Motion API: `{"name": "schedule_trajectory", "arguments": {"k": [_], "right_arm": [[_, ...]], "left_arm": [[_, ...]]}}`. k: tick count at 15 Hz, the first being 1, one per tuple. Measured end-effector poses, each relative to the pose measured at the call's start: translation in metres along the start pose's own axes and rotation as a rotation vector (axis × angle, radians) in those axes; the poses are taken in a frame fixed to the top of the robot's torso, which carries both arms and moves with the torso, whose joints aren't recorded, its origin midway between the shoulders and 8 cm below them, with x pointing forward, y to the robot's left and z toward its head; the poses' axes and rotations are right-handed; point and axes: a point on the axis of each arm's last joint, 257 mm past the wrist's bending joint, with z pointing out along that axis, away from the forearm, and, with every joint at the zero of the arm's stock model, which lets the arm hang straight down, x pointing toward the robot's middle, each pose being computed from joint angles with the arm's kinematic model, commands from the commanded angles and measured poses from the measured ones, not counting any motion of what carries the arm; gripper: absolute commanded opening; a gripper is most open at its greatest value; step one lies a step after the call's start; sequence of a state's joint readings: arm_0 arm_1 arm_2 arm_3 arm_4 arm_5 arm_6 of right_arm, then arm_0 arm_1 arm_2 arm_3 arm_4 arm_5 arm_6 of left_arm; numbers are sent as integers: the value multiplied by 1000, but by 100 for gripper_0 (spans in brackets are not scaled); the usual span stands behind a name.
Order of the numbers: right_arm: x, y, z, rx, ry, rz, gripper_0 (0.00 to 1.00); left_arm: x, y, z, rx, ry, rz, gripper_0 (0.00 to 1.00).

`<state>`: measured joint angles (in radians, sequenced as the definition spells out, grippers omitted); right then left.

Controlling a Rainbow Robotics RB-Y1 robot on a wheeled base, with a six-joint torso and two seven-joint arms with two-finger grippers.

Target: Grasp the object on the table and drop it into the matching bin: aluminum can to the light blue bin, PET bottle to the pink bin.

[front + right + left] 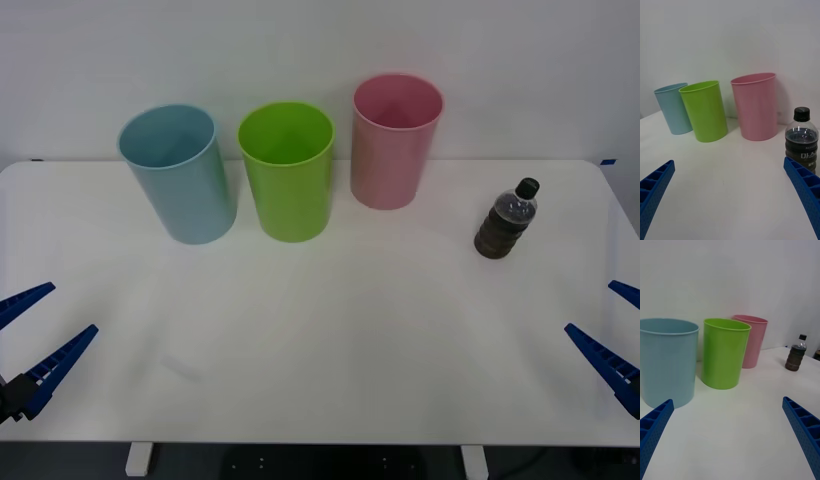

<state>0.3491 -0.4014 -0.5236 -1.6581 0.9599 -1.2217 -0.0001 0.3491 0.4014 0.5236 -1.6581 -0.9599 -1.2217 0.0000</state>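
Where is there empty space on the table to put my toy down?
The wide white table is bare in front of the bins, between both open grippers. It's crowded at the back: light blue bin, green bin, pink bin, then the bottle.

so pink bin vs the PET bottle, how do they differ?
The pink bin is opaque and plain; the PET bottle is clear, showing dark brown contents. The bin is open-topped; the bottle has a black screw cap on. The bin is far taller and wider than the bottle. It stands in the back row beside the green bin; the bottle stands alone toward the robot's right. Both are upright on the table.

White table [330,370]; three bins [287,172]; PET bottle [506,221]
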Motion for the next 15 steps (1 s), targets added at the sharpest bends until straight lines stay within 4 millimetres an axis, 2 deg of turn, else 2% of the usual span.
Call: {"name": "schedule_trajectory", "arguments": {"k": [7,15], "right_arm": [[1,1,-4,20,-3,13,100],[20,-19,4,108,25,-22,100]], "left_arm": [[0,0,0,0,0,0,100],[0,0,0,0,0,0,100]]}}
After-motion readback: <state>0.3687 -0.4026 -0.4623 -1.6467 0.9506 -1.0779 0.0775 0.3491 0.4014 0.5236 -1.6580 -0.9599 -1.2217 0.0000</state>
